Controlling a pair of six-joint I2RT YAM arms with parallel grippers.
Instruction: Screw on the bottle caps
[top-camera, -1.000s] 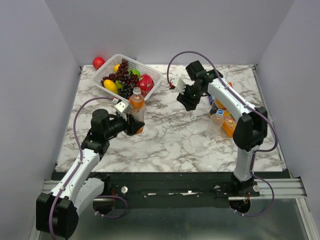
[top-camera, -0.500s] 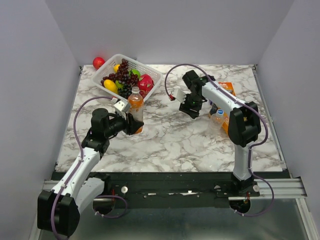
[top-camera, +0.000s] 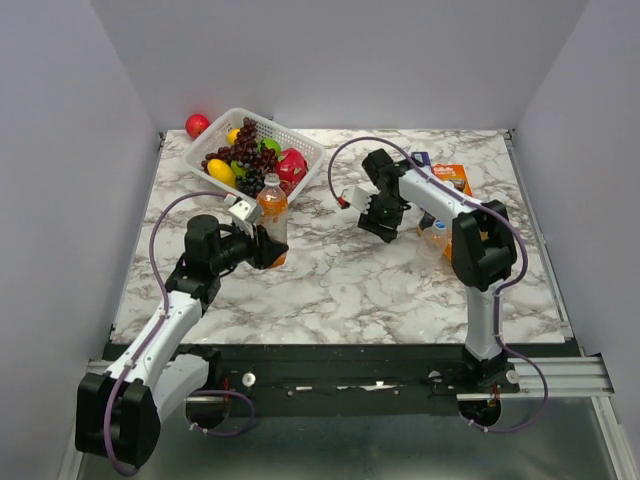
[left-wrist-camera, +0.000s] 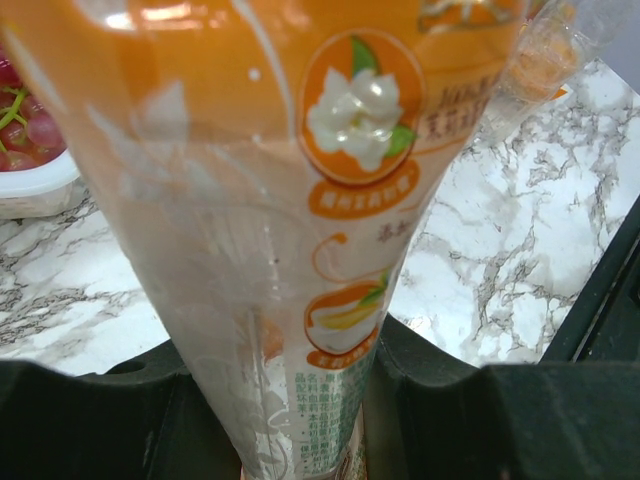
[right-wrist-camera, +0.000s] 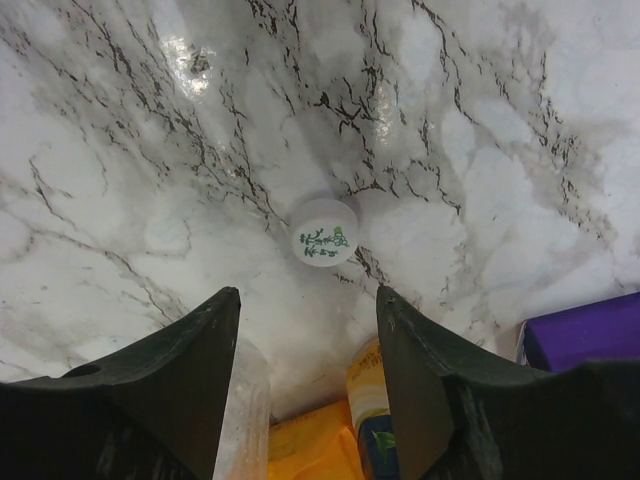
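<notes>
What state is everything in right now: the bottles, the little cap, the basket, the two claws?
Orange bottle: upright, gripped.
Left gripper: shut on that bottle.
Right gripper: open, holding nothing.
White cap: loose on the table, below the open fingers, on no bottle.
Clear bottle: on the table, not held.
Basket: full of fruit.

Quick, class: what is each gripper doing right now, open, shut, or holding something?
Left gripper: shut on the orange-labelled plastic drink bottle.
Right gripper: open, holding nothing; small round white plastic cap lies just ahead.
</notes>
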